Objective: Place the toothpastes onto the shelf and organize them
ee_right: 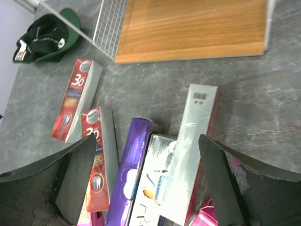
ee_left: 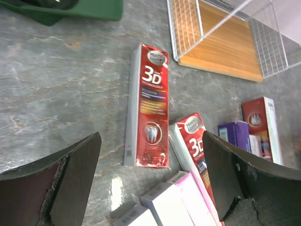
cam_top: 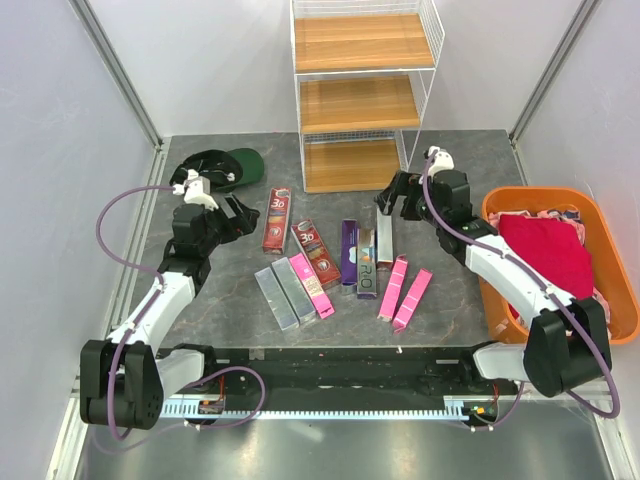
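Toothpastes (cam_top: 315, 252) lie flat in front of the shelf (cam_top: 360, 100), none on it yet. My left gripper (ee_left: 150, 155) and right gripper (ee_right: 148, 146) both gape wide, empty, hovering well above the table.

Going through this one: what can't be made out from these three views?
- Top external: the shelf is cut by the upper edge.
- Top external: the red cloth covers whatever lies under it in the orange basket.
- Top external: the left arm hides part of the green cap.
- Left wrist: the pink carton runs off the bottom edge.
- Right wrist: the purple carton runs off the bottom edge.
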`<state>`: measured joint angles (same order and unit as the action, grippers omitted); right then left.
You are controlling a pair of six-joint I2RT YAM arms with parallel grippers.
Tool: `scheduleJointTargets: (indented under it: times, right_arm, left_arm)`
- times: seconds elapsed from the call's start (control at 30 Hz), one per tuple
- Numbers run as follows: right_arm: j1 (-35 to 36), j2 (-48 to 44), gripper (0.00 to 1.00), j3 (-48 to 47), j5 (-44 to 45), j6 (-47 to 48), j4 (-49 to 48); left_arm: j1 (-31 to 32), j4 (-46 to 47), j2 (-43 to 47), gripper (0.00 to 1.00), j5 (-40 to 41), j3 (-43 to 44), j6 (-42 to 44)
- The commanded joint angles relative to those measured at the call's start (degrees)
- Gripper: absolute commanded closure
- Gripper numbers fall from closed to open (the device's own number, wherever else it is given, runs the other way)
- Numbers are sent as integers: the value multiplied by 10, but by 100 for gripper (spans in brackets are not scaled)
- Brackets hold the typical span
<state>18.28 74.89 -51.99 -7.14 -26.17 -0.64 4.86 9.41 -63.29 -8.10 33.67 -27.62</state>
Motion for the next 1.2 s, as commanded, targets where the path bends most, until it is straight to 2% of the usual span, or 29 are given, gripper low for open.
scheduleJointTargets:
  times: [0.0,0.03,0.23,0.47,0.63,0.97,1.17]
  right_arm:
    - [28,-29,2,6,-13,-6,5]
    - [34,-30,2,9,-12,-6,5]
    - [86,-16,2,-10,6,10,72]
    - [147,46,2,-22,64,-1,112]
    - [188,99,4,-46,102,-5,123]
    - [222,216,28,-104,149,-6,116]
    - [227,278,35,-136,160,-9,111]
  left_arm:
    - [0,-18,-8,5,-43,19,4]
    - [0,-25,-10,0,-48,26,-1]
    - [8,-75,-22,0,-78,36,-33]
    - [36,-148,-29,0,-37,68,-53]
    - [78,-189,-39,0,10,97,-47]
    - [114,-195,-50,0,26,112,-60]
    - [117,-194,-49,0,30,102,-60]
